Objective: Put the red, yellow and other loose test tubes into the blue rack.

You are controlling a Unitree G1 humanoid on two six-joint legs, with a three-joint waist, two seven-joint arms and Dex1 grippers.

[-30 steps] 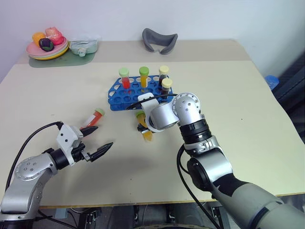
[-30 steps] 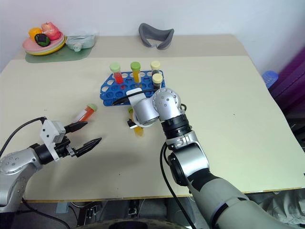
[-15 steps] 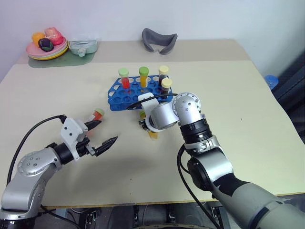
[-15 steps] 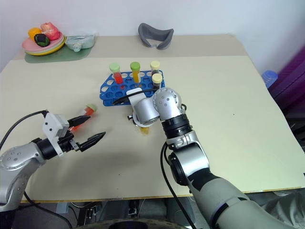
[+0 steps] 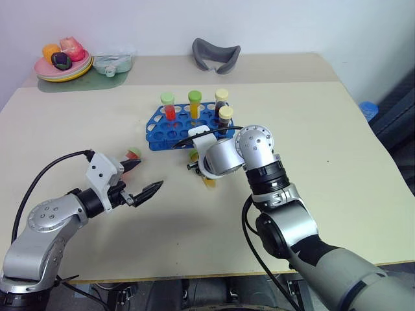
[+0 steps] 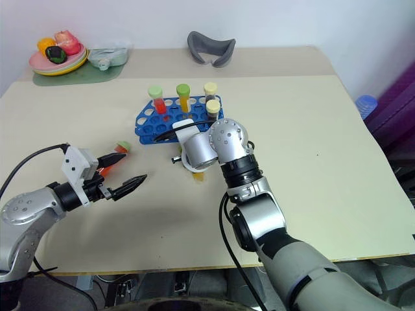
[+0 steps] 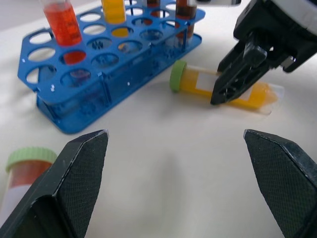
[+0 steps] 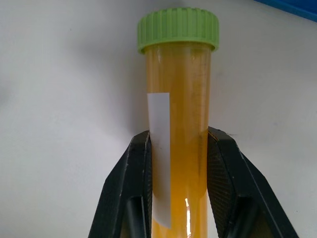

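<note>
**Right gripper pinches the yellow tube on the table**

Head views: the right gripper (image 5: pixel 200 170) points down at the table (image 5: pixel 337 142) just in front of the blue rack (image 5: pixel 185 124), its fingers pressed onto a yellow tube (image 5: pixel 207 181) lying there. Four capped tubes stand in the rack. The left gripper (image 5: pixel 141 179) hovers with fingers spread wide; a red tube (image 5: pixel 132 154) lies just beyond it.

Left wrist view: between the spread fingers (image 7: pixel 74 173), the rack stands with red and yellow tubes upright, the green-capped yellow tube lies flat beside it, and the right gripper's black fingers clamp its middle.

Right wrist view: both fingers (image 8: pixel 133 188) touch the tube's sides below its green cap (image 8: pixel 178 29).
</note>
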